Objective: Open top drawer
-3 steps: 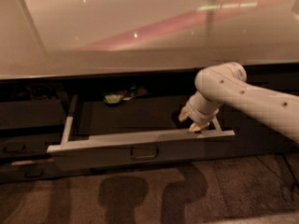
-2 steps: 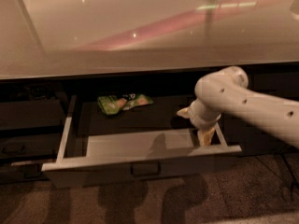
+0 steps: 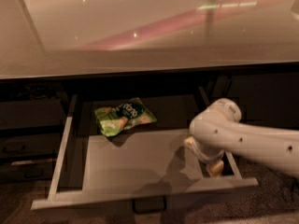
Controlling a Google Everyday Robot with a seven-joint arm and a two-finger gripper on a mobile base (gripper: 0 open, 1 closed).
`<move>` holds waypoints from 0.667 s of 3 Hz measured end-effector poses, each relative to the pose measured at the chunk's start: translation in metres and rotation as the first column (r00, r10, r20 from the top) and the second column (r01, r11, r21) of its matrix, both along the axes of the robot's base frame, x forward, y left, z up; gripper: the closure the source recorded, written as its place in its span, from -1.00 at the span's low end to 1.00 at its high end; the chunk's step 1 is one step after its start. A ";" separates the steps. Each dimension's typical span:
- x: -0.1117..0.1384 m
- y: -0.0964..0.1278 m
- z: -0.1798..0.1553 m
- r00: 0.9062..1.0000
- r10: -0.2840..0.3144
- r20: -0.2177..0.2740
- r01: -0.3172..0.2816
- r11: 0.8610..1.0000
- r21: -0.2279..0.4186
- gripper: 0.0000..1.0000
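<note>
The top drawer (image 3: 145,190) stands pulled far out under the counter. Its pale grey floor shows, and its small bar handle (image 3: 148,204) hangs below the front edge. A green snack bag (image 3: 124,115) lies at the back left of the drawer. My gripper (image 3: 203,157) reaches down inside the drawer at its right side, close behind the front wall, with the white arm coming in from the right. The wrist covers most of the gripper.
A glossy beige counter top (image 3: 149,27) overhangs the drawer. Narrower dark drawers (image 3: 28,143) stand to the left and a dark cabinet front (image 3: 261,97) to the right. Dark floor lies in front.
The drawer has slid out much further towards me, uncovering the snack bag and the pale floor. My gripper has moved forward and down with the drawer's front.
</note>
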State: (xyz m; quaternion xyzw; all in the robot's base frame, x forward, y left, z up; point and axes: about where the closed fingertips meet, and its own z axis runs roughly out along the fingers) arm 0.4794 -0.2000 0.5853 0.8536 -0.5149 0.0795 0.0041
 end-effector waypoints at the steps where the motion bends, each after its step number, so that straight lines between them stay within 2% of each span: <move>1: -0.042 -0.018 -0.018 0.998 -0.041 -0.039 0.038 0.996 -0.081 -1.00; 2: -0.062 -0.026 -0.021 0.996 -0.061 -0.057 0.054 0.990 -0.129 -1.00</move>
